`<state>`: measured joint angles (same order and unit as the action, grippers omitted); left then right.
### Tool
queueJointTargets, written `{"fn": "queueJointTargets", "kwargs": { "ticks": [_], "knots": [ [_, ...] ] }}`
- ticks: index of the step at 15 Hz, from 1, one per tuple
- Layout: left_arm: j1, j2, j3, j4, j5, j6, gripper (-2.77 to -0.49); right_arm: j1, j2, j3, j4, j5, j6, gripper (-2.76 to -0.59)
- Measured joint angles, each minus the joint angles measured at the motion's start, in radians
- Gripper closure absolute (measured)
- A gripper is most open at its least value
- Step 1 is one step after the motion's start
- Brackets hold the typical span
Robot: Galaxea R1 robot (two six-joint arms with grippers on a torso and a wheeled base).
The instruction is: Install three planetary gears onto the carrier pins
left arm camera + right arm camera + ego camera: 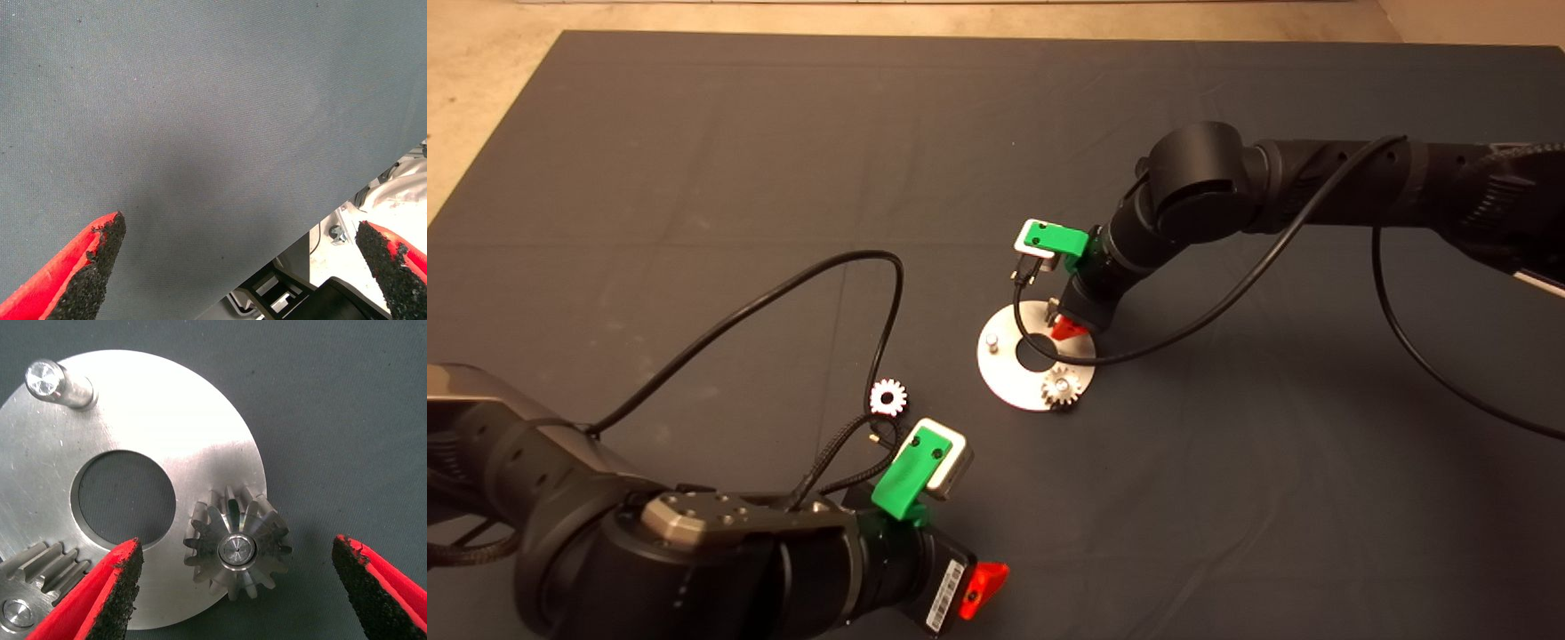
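While right gripper (pixel 237 587) hangs wide over carrier disc (pixel 1005 378), two planetary gears (pixel 237 550) sit on pins, third gear (pixel 888 396) on mat (pixel 694 178); left gripper (pixel 240 267) wide, idle.

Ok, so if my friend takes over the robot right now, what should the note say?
Left gripper: open and empty, low at the near edge of the mat.
Right gripper: open over the disc, with a finger on either side of a gear that sits on its pin. It is not gripping the gear.
Done: two gears are on pins, that one and a second gear.
Left: one bare pin. The last gear lies loose on the mat, nearer the left arm. It needs picking up and fitting.
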<state>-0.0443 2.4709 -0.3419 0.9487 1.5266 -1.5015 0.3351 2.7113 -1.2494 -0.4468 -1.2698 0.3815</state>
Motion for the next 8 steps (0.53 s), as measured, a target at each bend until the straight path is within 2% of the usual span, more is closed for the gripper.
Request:
{"fn": "queueJointTargets", "kwargs": {
  "ticks": [1, 3, 5, 7, 8],
  "knots": [
    [0.0, 0.0, 0.0, 0.001, 0.0, 0.0, -2.49, 0.0, -0.002, 0.0, 0.0, 0.006, 0.0, -2.07],
    [0.0, 0.0, 0.0, 0.002, 0.0, 0.0, -2.49, 0.0, -0.013, 0.0, 0.0, 0.043, 0.001, -2.07],
    [0.0, 0.0, 0.0, 0.002, 0.0, 0.0, -2.49, 0.001, -0.037, 0.006, 0.0, 0.061, 0.006, -2.07],
    [0.0, 0.0, 0.0, 0.003, 0.0, 0.0, -2.49, 0.014, -0.099, 0.023, 0.003, 0.08, 0.018, -2.07],
    [0.0, -0.003, 0.0, 0.002, 0.001, 0.0, -2.49, 0.032, -0.154, 0.037, 0.009, 0.091, 0.026, -2.07]
  ]
}}
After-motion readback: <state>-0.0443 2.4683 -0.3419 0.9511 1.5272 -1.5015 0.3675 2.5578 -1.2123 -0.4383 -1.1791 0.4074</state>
